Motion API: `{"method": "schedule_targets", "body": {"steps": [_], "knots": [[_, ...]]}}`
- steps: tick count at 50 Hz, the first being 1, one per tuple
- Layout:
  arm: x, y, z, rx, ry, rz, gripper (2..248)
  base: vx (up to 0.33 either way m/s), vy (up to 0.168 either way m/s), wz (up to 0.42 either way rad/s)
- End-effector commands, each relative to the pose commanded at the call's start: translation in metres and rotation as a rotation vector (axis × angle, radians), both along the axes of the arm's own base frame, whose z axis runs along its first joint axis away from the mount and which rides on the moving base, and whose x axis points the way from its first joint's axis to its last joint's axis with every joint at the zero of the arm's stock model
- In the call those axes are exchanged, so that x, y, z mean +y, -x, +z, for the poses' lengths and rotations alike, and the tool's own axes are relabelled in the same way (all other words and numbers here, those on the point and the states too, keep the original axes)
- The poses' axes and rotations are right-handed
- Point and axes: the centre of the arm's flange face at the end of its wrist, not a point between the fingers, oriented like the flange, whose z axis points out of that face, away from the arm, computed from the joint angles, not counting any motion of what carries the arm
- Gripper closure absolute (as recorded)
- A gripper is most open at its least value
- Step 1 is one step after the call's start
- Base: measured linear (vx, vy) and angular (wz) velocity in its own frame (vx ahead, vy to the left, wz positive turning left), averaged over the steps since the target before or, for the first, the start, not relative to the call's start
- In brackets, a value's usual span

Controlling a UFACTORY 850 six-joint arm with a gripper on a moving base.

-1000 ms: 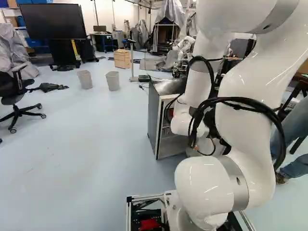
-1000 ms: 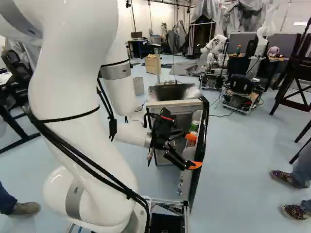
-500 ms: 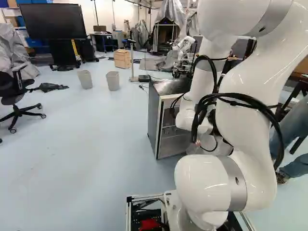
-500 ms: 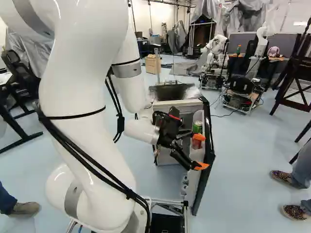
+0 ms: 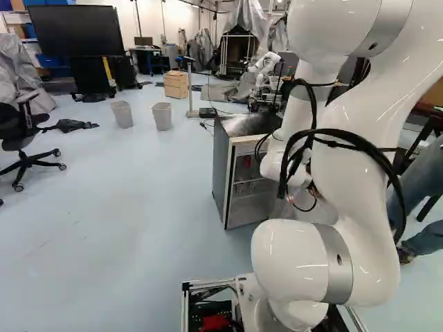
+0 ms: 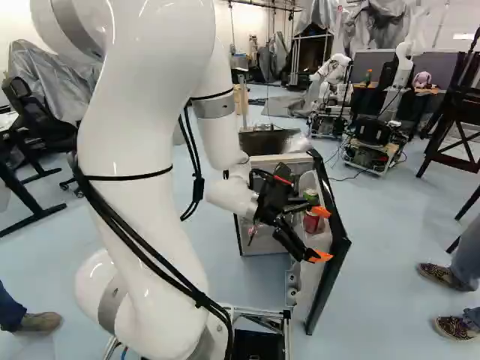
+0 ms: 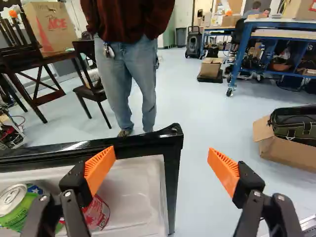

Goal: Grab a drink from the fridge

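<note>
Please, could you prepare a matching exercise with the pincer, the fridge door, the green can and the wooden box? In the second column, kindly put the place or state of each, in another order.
Things
1. pincer
2. fridge door
3. green can
4. wooden box

Places and states
A. on the floor, near two waste bins
B. inside the door's pale shelf, beside a red can
C. fingers spread apart, gripping nothing
D. standing open

Right pairs: 1-C, 2-D, 3-B, 4-A

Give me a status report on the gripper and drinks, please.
Gripper open, holding nothing. Green can and red can in fridge door. Door edge, seen between the fingers, may obstruct.
</note>
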Motion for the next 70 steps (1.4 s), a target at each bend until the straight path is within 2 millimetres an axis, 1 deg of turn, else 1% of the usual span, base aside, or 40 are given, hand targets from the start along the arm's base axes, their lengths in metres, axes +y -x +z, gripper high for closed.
{"method": "schedule_targets", "body": {"steps": [48, 60, 70], "knots": [[-0.069, -0.029, 0.0, -0.065, 0.025, -0.153, 3, 0.0, 0.0, 0.0], [-0.072, -0.027, 0.0, -0.065, 0.025, -0.161, 3, 0.0, 0.0, 0.0], [-0.061, -0.016, 0.0, -0.049, 0.019, -0.144, 3, 0.0, 0.0, 0.0]]}}
